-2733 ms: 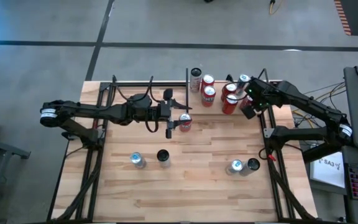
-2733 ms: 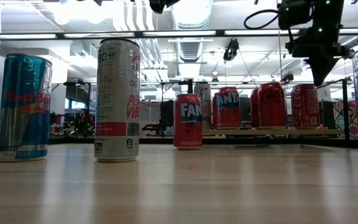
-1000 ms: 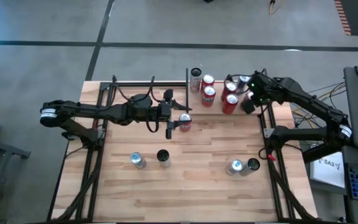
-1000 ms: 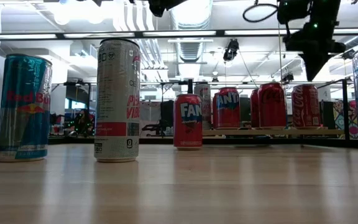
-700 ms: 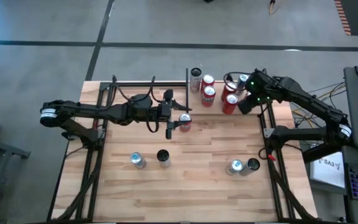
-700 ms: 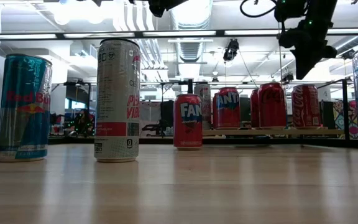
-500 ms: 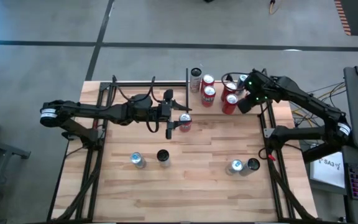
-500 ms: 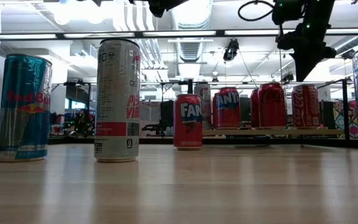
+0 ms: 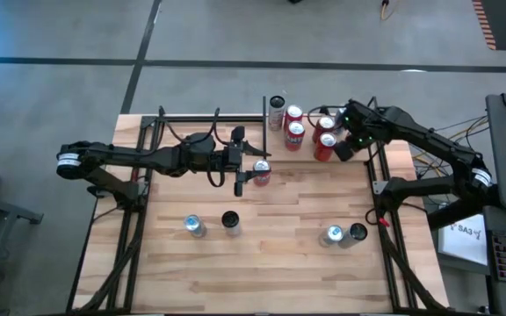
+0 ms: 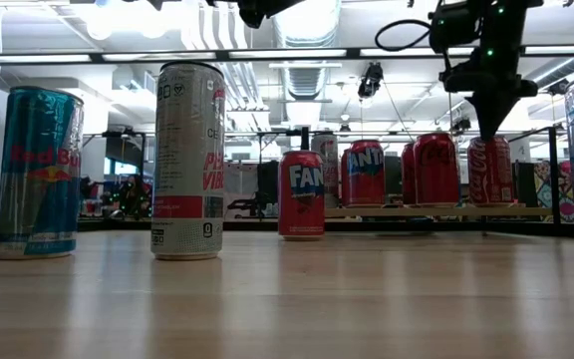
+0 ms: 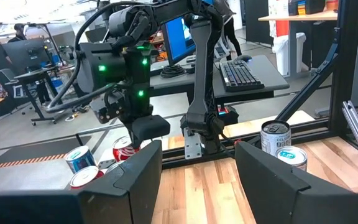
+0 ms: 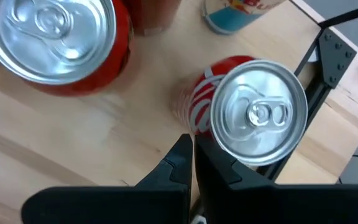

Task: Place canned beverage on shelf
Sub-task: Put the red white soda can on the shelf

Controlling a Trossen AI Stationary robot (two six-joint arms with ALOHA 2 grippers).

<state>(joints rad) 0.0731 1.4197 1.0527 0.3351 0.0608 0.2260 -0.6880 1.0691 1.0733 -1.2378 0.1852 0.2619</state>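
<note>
The shelf (image 9: pixel 308 154) lies at the table's far right and bears several cans, mostly red, such as one red can (image 9: pixel 325 145). A red Fanta can (image 9: pixel 261 172) stands upright on the tabletop just left of the shelf, also in the low view (image 10: pixel 301 194). My left gripper (image 9: pixel 242 173) is open, held level high above the table beside that can; nothing is between its fingers (image 11: pixel 197 180). My right gripper (image 9: pixel 342 151) is shut and points steeply down over the shelf's cans (image 10: pixel 490 125), its tips next to a red can's top (image 12: pixel 253 115).
Near the front left stand a Red Bull can (image 9: pixel 194 226) and a tall dark-topped can (image 9: pixel 230 220). Two more cans (image 9: pixel 333 234) (image 9: pixel 356 233) stand front right. Black frame rods (image 9: pixel 144 149) run along both sides of the table.
My right gripper, still shut, has drifted a little toward the table's left over the shelf's cans. The cans have stayed where they were.
</note>
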